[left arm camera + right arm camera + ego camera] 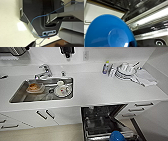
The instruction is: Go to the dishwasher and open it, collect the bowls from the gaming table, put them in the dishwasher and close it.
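Setting: a white kitchen counter [100, 89] seen from above and in front, running across the head view, with a white wall behind it.
Dishwasher: the dishwasher [105, 119] sits under the counter, right of centre. Its door is swung down and open, and a dark interior with a rack and metal rails shows. In the right wrist view the same open dishwasher [149, 18] appears close up, with its steel edges and dark rack.
Bowl: a blue bowl [117, 136] shows at the lower edge of the head view, over the open dishwasher door. In the right wrist view the blue bowl [109, 33] looms large, tilted, its round base facing the camera, just beside the dishwasher's steel rails.
Right gripper: I cannot tell how its fingers stand, or whether they are pinching the bowl.
Left gripper: I cannot tell how its fingers stand. The left wrist view shows the robot's dark plate, a thin blue cable [37, 25] looping across it, and pale floor [8, 25] to one side.
Sink: a steel sink [42, 89] is set into the counter to the left, holding an orange-brown dish [34, 87] and a white cup on a plate [62, 89]. A chrome tap [45, 71] stands behind it.
Counter, right end: stacked white dishes [126, 70], a small bottle [106, 67] beside them, and a white cloth [145, 78].
Cabinets: white cabinet doors [45, 115] with dark bar handles sit left of the dishwasher; white drawers [140, 108] sit to its right.
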Tool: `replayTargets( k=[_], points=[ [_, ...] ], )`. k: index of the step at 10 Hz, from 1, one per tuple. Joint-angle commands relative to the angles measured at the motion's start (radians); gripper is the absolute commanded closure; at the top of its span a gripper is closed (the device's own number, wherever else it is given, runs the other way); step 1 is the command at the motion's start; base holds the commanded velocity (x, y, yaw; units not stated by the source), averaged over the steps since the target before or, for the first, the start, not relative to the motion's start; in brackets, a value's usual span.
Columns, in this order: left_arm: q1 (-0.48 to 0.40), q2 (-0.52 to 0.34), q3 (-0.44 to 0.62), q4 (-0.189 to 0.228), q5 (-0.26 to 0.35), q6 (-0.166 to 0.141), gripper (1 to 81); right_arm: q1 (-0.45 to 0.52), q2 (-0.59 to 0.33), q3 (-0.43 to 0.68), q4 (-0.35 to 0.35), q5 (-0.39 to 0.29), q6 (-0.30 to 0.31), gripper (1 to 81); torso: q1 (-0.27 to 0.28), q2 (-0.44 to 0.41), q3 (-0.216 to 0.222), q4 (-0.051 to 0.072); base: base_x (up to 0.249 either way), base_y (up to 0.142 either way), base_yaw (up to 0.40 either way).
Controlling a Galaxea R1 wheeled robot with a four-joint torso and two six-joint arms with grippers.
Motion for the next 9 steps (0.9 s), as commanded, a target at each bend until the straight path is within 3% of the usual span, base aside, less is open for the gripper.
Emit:
replayTargets(
  k=[1,3,5,8,9],
  points=[
    [0.171,0.181,-0.212,0.057,-0.039,0.009,1.0,0.171,0.032,-0.092,0.017,-0.055,0.072,81.1,0.000,0.000,0.000,0.000,0.000,0.000,0.000],
    [0.198,0.207,-0.224,0.108,-0.038,0.008,1.0,0.246,0.038,-0.113,0.017,-0.064,0.120,81.1,0.000,0.000,0.000,0.000,0.000,0.000,0.000],
    [0.222,0.251,-0.252,0.125,-0.036,0.010,1.0,0.309,0.056,-0.125,0.016,-0.070,0.168,81.1,0.000,0.000,0.000,0.000,0.000,0.000,0.000],
    [0.260,0.367,-0.359,0.128,-0.029,0.010,1.0,0.320,0.161,-0.220,0.017,-0.076,0.169,81.1,0.000,0.000,0.000,0.000,0.000,0.000,0.000],
    [0.261,0.398,-0.395,0.126,-0.026,0.006,1.0,0.319,0.164,-0.225,0.017,-0.093,0.189,1.0,0.000,0.000,0.000,0.000,0.000,0.000,0.000]
  ],
)
